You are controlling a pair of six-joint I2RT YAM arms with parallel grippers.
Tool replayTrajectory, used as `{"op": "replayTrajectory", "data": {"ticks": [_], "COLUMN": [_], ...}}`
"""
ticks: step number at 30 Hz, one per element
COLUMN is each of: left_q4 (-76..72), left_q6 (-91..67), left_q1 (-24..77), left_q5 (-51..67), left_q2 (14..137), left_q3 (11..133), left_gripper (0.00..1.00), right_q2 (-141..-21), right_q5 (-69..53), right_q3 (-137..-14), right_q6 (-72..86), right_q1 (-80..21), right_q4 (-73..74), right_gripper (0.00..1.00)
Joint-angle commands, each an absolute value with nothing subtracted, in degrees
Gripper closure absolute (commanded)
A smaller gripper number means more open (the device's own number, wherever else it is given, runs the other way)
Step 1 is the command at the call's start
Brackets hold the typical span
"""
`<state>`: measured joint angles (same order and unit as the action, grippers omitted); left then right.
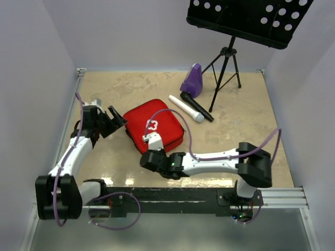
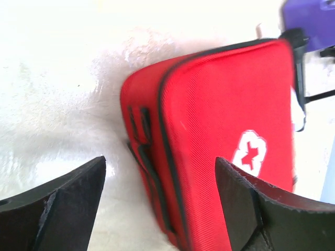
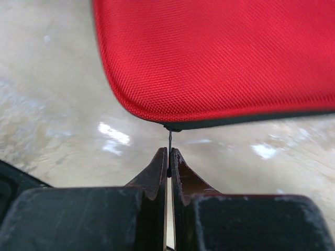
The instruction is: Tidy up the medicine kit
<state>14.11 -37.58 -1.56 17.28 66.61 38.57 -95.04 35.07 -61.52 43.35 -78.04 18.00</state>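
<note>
The medicine kit (image 1: 140, 121) lies closed and flat on the table (image 1: 235, 104), left of centre, red face and white cross up. It is turned so that its corners, not its sides, point toward the table edges. The right end effector (image 3: 168, 152) sits at the kit's corner nearest the near edge. Its fingers are pressed together on the zip pull (image 3: 169, 137), a thin tab hanging from the black seam at that corner. The controlling relation is as follows: the kit lies directly ahead of the right end effector, toward the far edge. The zip seam runs crosswise to the fingers, away from the corner on both sides. Any pull on the tab should therefore follow the seam sideways around the corner; a straight pull toward the near edge would likely drag the whole kit. The left end effector (image 1: 118, 116) stands just beside the kit's corner facing the left edge, not touching it. Its fingers are wide apart with nothing between them. In the left wrist view the kit's side wall and its black strap lie ahead and slightly to the right of the gap. The right arm is the nearer of the two and is the only one in contact. The left arm appears placed to brace the kit from the left while the zip is drawn. The direction of zip travel cannot be determined from these views.
</note>
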Motion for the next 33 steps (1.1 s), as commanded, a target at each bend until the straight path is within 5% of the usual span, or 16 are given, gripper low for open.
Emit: {"op": "replayTrajectory", "data": {"ticks": [1,9,14,23,33], "left_q4": [20.38,29.79,21.12,6.25,6.15], "left_q6": [-35.59,-36.64,-42.35,-47.46,-42.45], "left_q1": [-2.02,-1.85,-1.41,4.04,3.87], "left_q5": [14.86,17.04,23.63,23.65,16.36], "left_q2": [57.58,47.03,43.94,57.29,67.84], "left_q3": [39.03,35.95,28.5,22.5,30.14], "left_gripper": [0.11,0.09,0.09,0.16,0.54], "right_q2": [-104.65,-117.86,-112.51,-105.03,-99.94], "right_q5": [33.14,30.67,30.32,29.88,32.86], "right_q3": [-75.11,-94.31,-83.69,-70.5,-64.43], "right_q6": [34.48,28.3,32.25,38.67,43.85], "right_q1": [-81.47,-80.86,-80.68,-80.77,-80.51], "right_q4": [17.67,20.56,18.29,16.61,21.96], "right_gripper": [1.0,1.0,1.0,1.0,1.0]}}
